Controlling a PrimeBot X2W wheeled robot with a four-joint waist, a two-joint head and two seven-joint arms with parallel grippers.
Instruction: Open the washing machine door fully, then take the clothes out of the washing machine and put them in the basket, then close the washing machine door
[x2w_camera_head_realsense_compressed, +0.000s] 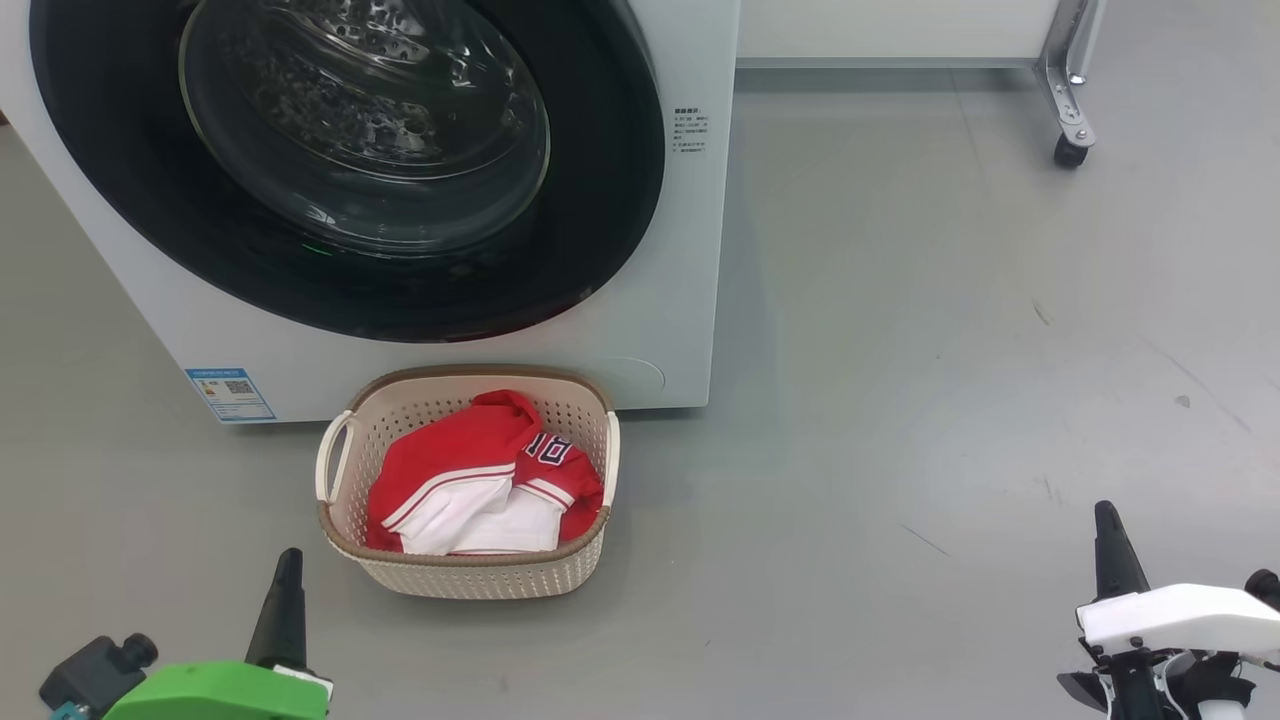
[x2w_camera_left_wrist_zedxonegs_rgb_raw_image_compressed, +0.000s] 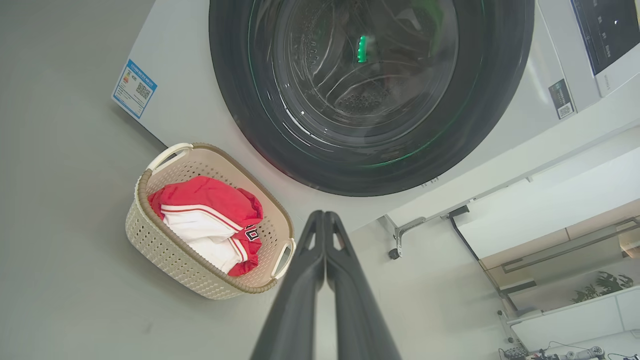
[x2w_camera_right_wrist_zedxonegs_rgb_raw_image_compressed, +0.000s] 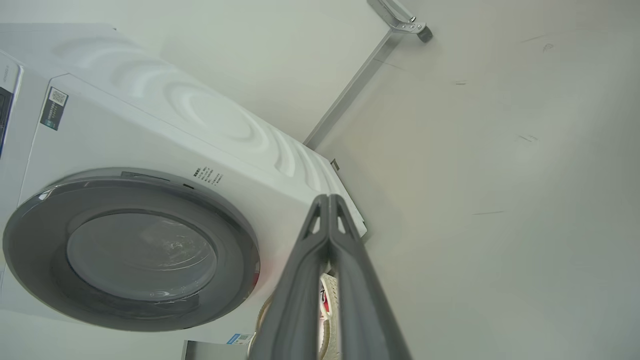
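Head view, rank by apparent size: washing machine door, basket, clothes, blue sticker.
Largest to smallest:
1. washing machine door, cut off at the frame's top, still clearly largest
2. basket
3. clothes
4. blue sticker

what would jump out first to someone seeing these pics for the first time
The red and white clothes catch the eye first, bunched in the cream basket on the grey floor, right in front of the washing machine. Above it, the washing machine door, with its glossy black rim and glass bowl, sits shut. Low in the head view, the left gripper and right gripper hang shut and empty at either corner.
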